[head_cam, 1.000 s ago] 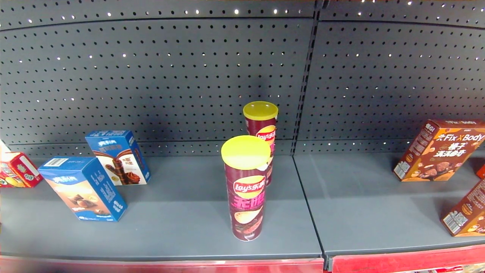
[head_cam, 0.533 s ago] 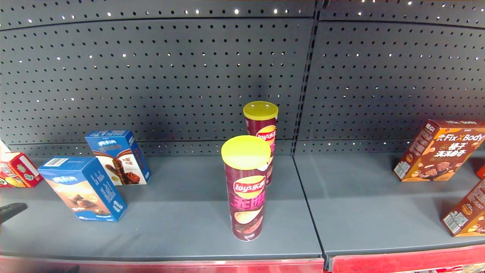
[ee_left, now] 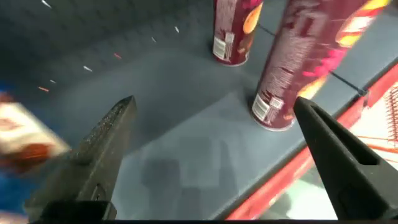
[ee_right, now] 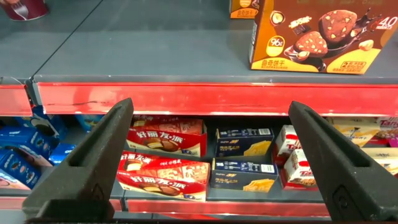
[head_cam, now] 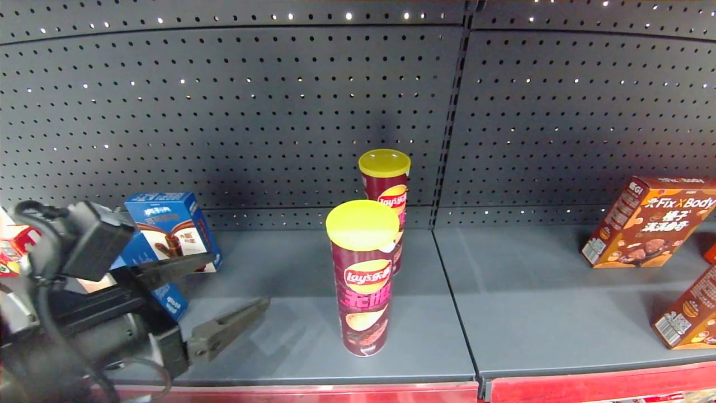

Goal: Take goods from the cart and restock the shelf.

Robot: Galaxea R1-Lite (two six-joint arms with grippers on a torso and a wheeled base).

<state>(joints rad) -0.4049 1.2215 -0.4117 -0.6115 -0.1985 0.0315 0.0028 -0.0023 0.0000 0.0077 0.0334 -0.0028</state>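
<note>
Your left pincer (head_cam: pixel 238 281) is spread wide, fingers well apart, low over the front of the shelf (head_cam: pixel 531 302) at its left end and aimed toward the middle. Between the fingers there's just grey shelf.

Ahead of the fingertips you've got the front chip can (head_cam: pixel 363 280). It's upright with its yellow lid on, near the shelf's front edge, close to the pincer but not touching it. The rear chip can (head_cam: pixel 385 190) stands right behind it, a touch to the right, back by the pegboard (head_cam: pixel 251 123).

Watch your left side, it's crowded. Your arm lies across the front blue box (head_cam: pixel 168 294), so only a corner of it shows. The rear blue box (head_cam: pixel 173 224) stands just behind the far finger. A red box (head_cam: pixel 14 246) peeks out at the very end, behind the wrist.

Over on the right, the rear brown box (head_cam: pixel 643 221) and the front brown box (head_cam: pixel 685 313) sit at the shelf's far end, well apart from the cans.

Your right pincer (ee_right: pixel 210 107) is wide open too, carrying nothing. It hangs out in front of the red edge strip (ee_right: pixel 186 99), facing the lower shelf (ee_right: pixel 217 206), which is packed with red cartons (ee_right: pixel 165 155) and dark blue cartons (ee_right: pixel 245 140).
</note>
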